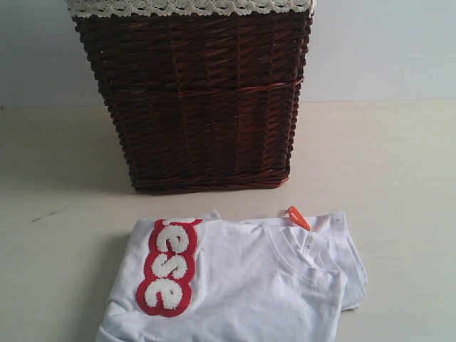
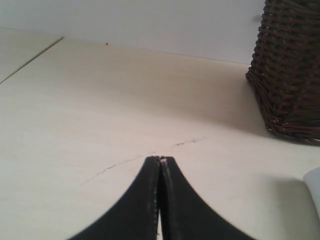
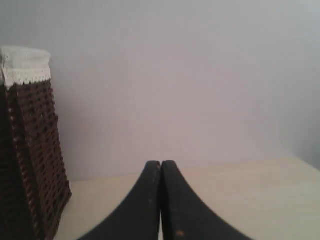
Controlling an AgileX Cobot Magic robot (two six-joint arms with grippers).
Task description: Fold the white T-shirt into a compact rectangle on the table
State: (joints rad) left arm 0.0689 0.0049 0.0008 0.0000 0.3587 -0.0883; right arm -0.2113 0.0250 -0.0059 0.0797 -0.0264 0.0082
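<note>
Plain pale grey wall [image 1: 385, 50] at the back. Cream matte tabletop [image 1: 385, 164] runs up to it. Dark brown wicker basket [image 1: 192, 107] with a white lace-trimmed liner [image 1: 192, 7] stands far side, centre. Light soft and diffuse, with a faint shadow left of the basket. Thin dark scratch [image 1: 46, 212] on the surface at left.

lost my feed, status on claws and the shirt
Left claw shut, empty. Right claw shut, empty. White T-shirt folded on table. Wicker basket beyond it, apart.
</note>
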